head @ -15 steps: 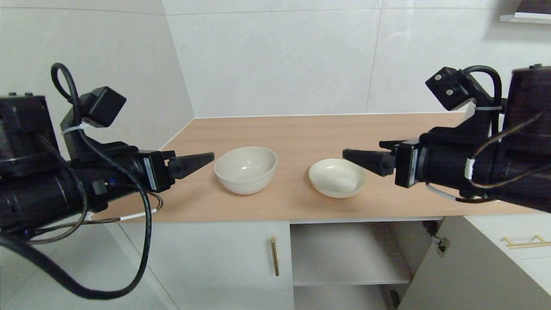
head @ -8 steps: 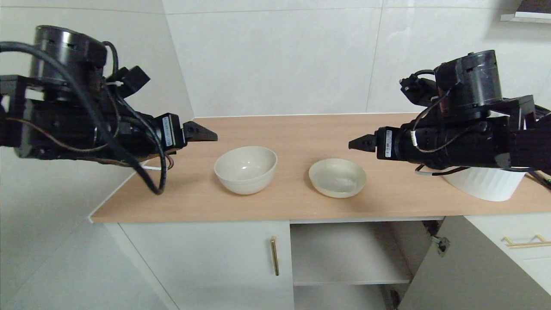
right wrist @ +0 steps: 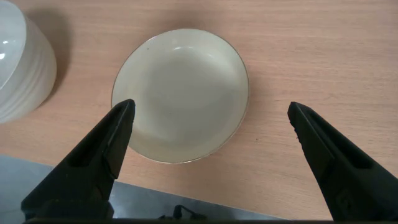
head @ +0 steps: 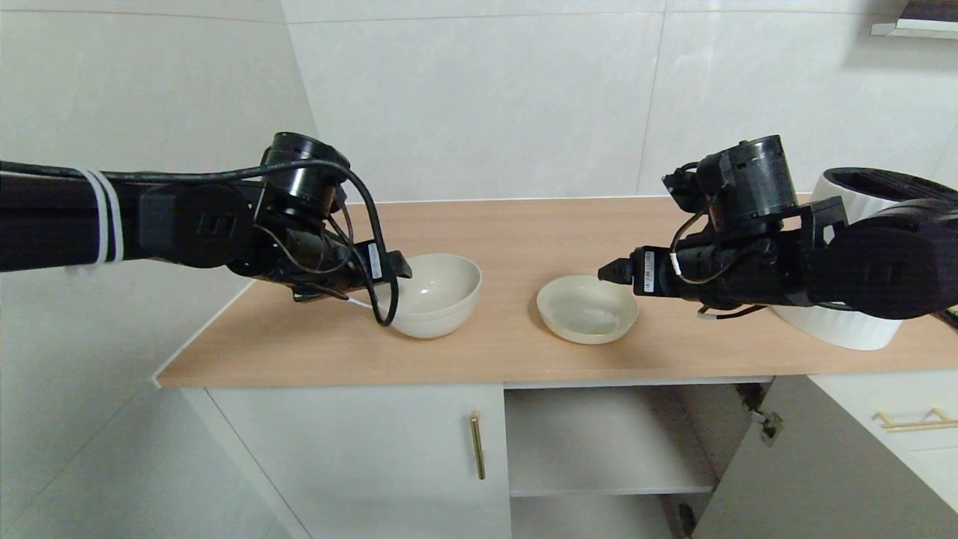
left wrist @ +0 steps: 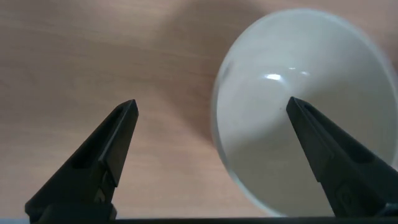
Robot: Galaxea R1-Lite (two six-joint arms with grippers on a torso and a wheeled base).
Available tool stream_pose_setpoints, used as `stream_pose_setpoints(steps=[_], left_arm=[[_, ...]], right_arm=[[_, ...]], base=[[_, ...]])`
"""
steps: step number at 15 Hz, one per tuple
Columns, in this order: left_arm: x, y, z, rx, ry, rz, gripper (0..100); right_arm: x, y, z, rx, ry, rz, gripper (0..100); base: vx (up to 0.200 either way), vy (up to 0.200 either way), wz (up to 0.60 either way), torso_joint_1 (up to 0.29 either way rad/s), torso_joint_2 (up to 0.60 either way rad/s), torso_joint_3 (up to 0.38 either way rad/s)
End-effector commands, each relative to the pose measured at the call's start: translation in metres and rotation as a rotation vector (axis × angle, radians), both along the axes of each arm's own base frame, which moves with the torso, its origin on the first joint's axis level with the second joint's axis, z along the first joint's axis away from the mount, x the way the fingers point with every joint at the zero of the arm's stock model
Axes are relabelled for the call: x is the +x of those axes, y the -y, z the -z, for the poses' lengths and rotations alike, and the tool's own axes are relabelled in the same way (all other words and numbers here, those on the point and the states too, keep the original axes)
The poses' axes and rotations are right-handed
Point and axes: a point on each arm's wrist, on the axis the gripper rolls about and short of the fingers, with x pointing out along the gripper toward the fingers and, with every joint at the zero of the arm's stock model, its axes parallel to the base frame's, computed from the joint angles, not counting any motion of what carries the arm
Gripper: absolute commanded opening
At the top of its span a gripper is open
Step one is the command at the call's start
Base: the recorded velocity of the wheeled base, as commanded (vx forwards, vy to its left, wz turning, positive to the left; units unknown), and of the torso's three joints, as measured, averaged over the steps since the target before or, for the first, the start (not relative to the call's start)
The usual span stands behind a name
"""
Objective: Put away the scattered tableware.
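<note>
**Hovering at two bowls, both jaws spread**

I have the left gripper (left wrist: 210,102) at the left rim of the bowl (head: 428,294) with its jaws spread. In the left wrist view one black tapered finger lies over the glossy hollow and the other over bare wood, with the rim between them. I cannot tell whether either finger touches it.

The bowl is deep, round and off-white, glazed, with faint ridges around its outer wall. It stands upright on the surface (head: 524,232), a pale wood-grain top.

Near it on the right, but apart, sits the dish (head: 587,308). It is shallow, cream and smooth, with a thin darker line along its rim. The right gripper (right wrist: 210,104) hangs above the dish, its jaws spread wide and pinching nothing.

A white fluted tub (head: 846,329) stands at the right end of the surface, behind the right arm. Below, the white cabinet (head: 359,449) has a slim brass handle (head: 477,445), and its open right half shows a flat white shelf (head: 606,449).
</note>
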Motion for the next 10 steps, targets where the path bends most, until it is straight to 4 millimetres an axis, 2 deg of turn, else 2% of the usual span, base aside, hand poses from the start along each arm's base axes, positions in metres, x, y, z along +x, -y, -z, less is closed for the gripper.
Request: stream_pose_setpoints(steps=[1, 2, 3, 8, 10], left_arm=[[0.008, 0.005, 0.014, 0.011, -0.033, 0.005, 100], [0.008, 0.005, 0.014, 0.011, -0.034, 0.005, 100], [0.008, 0.005, 0.016, 0.012, -0.037, 0.003, 0], [0.008, 0.007, 0.015, 0.012, -0.037, 0.007, 0], [0.000, 0.004, 0.005, 0.007, -0.015, 0.001, 0]], right_arm=[[0.001, -0.001, 0.002, -0.002, -0.004, 0.000, 100], [0.000, -0.001, 0.001, -0.001, -0.003, 0.000, 100], [0.000, -0.001, 0.001, 0.000, -0.003, 0.000, 100], [0.002, -0.001, 0.003, -0.003, -0.008, 0.002, 100], [0.003, -0.002, 0.005, -0.005, -0.012, 0.002, 100]], base=[[0.000, 0.000, 0.00, 0.000, 0.00, 0.000], [0.000, 0.000, 0.00, 0.000, 0.00, 0.000], [0.000, 0.000, 0.00, 0.000, 0.00, 0.000], [0.000, 0.000, 0.00, 0.000, 0.00, 0.000], [0.000, 0.000, 0.00, 0.000, 0.00, 0.000]])
